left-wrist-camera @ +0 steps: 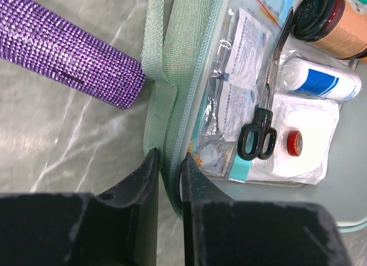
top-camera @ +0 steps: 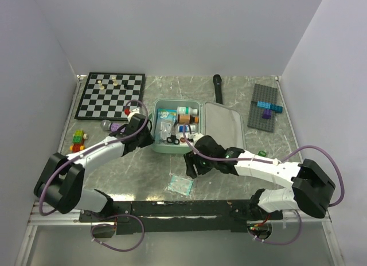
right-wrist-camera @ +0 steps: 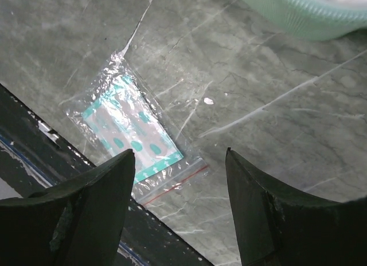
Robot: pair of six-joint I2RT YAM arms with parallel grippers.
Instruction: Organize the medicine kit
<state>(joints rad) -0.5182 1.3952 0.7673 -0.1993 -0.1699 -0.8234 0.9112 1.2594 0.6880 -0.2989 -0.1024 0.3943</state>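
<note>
Lying open, the mint-green medicine kit (top-camera: 223,127) shows pale grey lining.

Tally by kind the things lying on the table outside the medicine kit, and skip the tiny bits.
Outside the medicine kit:
Microphones: 2 (black microphone, purple glitter microphone)
Chessboard: 1
Grey baseplate with bricks: 1
Toy-brick cluster: 1
Clear zip bag: 1
Total: 6
</note>
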